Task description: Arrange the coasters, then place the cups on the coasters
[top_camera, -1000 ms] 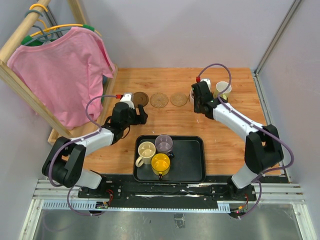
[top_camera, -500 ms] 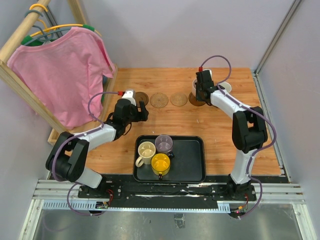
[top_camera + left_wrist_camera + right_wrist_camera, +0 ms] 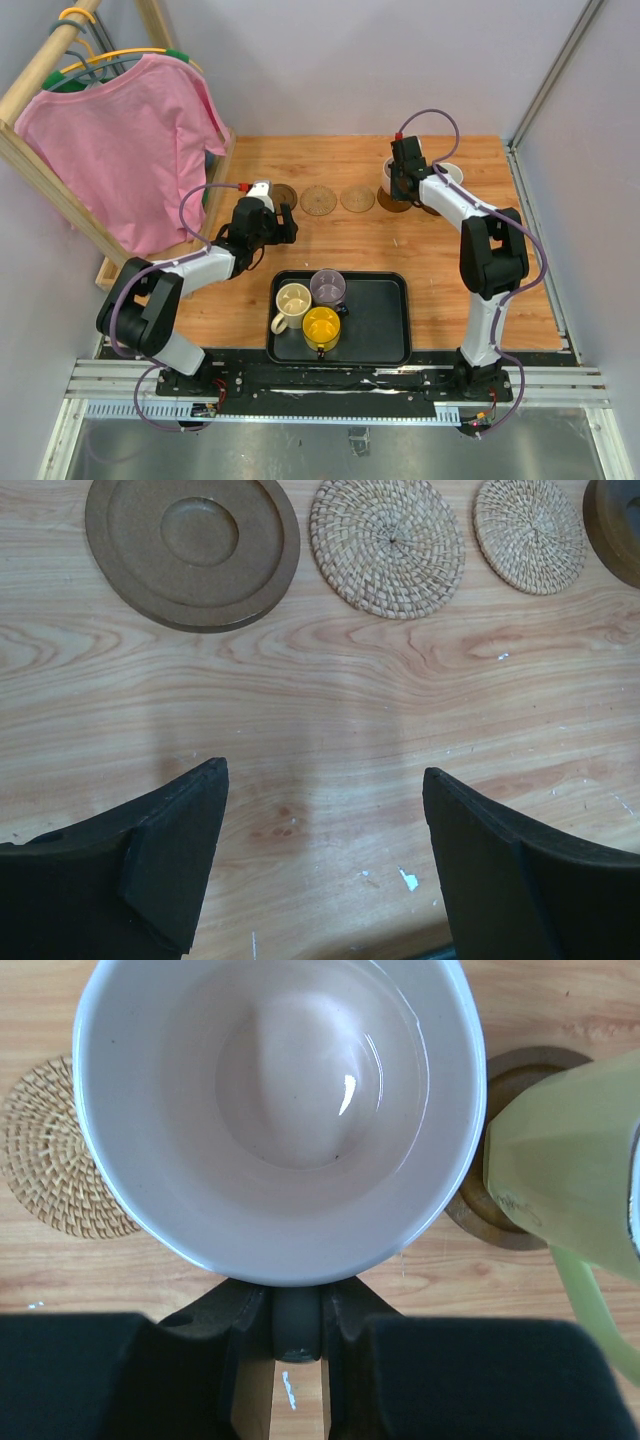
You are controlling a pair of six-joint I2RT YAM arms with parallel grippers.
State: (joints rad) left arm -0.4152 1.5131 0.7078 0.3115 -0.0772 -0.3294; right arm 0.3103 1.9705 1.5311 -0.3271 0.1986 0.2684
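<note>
The right gripper (image 3: pixel 297 1325) was found clenched on the handle of the pale pink cup (image 3: pixel 290 1100), which was held between a tan coaster (image 3: pixel 50 1150) and the yellow-green cup (image 3: pixel 570 1150). The left gripper (image 3: pixel 322 780) was noted spread and empty, near a dark brown coaster (image 3: pixel 192 542).

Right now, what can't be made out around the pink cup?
- Right wrist: pink cup fills the view; anything beneath is hidden, so contact is unclear.
- Top: right arm covers most of that cup.
- Left wrist: rightmost dark coaster is cut by the edge.
</note>
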